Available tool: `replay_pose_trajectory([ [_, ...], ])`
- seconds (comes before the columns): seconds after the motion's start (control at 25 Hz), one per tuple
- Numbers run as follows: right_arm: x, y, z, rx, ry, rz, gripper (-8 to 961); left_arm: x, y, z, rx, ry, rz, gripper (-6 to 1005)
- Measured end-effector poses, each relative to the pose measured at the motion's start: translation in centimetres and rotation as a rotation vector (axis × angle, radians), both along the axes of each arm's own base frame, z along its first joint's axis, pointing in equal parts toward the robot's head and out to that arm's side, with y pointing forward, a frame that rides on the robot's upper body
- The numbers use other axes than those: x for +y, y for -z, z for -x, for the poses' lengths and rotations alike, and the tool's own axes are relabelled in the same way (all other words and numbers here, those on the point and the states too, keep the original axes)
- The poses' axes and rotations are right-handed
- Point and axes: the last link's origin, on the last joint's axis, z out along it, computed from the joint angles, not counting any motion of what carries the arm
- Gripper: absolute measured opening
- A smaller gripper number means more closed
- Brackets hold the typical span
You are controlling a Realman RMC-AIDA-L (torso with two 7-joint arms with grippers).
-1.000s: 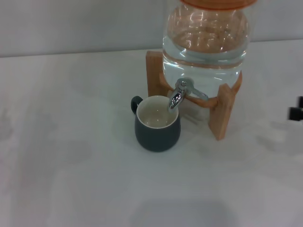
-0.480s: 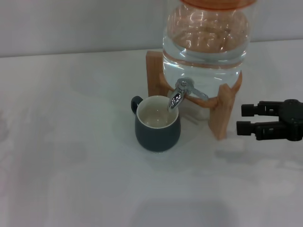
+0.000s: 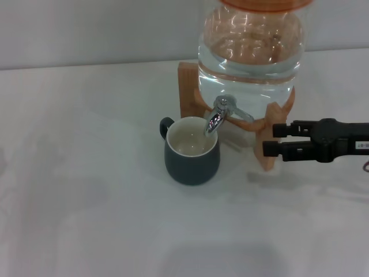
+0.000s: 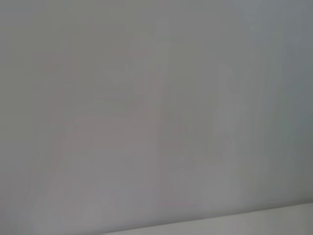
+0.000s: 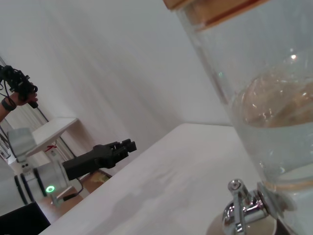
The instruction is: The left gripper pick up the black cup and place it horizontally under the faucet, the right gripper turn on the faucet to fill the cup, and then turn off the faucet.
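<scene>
The black cup point(image 3: 191, 151) stands upright on the white table, its handle toward the back left, its cream inside showing. Its rim sits directly below the chrome faucet point(image 3: 216, 118), which juts from the clear water jar point(image 3: 248, 52). My right gripper point(image 3: 270, 139) reaches in from the right at the height of the stand's front post, open, with nothing between its fingers, a short way right of the faucet. The right wrist view shows the faucet point(image 5: 239, 211) close up, with the left gripper point(image 5: 105, 152) far off beyond the table's edge. The left wrist view shows only a blank pale surface.
The jar rests on a wooden stand point(image 3: 187, 89). A white wall runs behind the table point(image 3: 86, 202). In the right wrist view a person's hand point(image 5: 14, 88) holding a black device and a grey unit with a green light point(image 5: 49, 188) are off the table.
My right gripper has come in from the right edge and moved left toward the stand and faucet. The cup and faucet have not moved.
</scene>
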Motion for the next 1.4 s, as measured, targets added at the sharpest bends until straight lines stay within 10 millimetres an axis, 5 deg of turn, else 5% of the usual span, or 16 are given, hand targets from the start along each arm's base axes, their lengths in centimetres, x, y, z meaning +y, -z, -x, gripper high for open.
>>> replay_pose_trajectory([
  [1.4,0.9,0.9,2.6,0.055,-0.068,0.028,839,-0.4,0.8,0.8,-0.010,-0.029,0.023,275],
])
